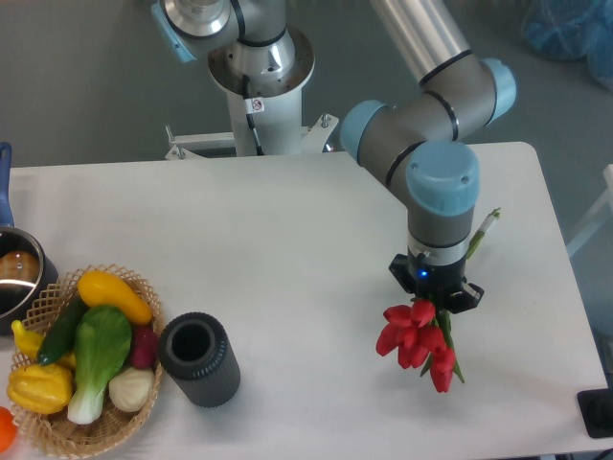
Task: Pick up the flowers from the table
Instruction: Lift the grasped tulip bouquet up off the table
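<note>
The flowers are a bunch of red tulips with green stems, at the right of the white table. The red heads point toward the front edge, and the stem ends stick out to the back right. My gripper points straight down at the middle of the stems. The arm's wrist hides the fingers, so I cannot tell whether they are closed on the stems. I also cannot tell whether the bunch rests on the table or is off it.
A dark cylindrical vase stands at the front left. Beside it is a wicker basket with colourful vegetables. A pot stands at the left edge. The robot base is at the back.
</note>
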Available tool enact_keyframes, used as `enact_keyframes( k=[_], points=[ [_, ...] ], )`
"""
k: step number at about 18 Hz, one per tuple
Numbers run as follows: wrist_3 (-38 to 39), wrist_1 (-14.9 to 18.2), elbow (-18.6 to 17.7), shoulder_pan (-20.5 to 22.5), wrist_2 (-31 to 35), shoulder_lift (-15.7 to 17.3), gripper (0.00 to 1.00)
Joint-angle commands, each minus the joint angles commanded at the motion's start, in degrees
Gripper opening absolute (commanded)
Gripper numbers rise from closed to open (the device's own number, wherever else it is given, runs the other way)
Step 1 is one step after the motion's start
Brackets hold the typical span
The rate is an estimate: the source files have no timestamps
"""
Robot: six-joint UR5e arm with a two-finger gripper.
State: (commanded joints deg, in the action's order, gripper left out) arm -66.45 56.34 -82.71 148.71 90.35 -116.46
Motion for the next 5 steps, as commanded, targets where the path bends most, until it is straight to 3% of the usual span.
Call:
enact_keyframes(
  k=[3,5],
  points=[
    [0.0,1.0,0.4,0.6,0.2,0.4,0.00],
    [-0.6,5.1,0.4,1.5,0.3,1.6,0.00]
  ],
)
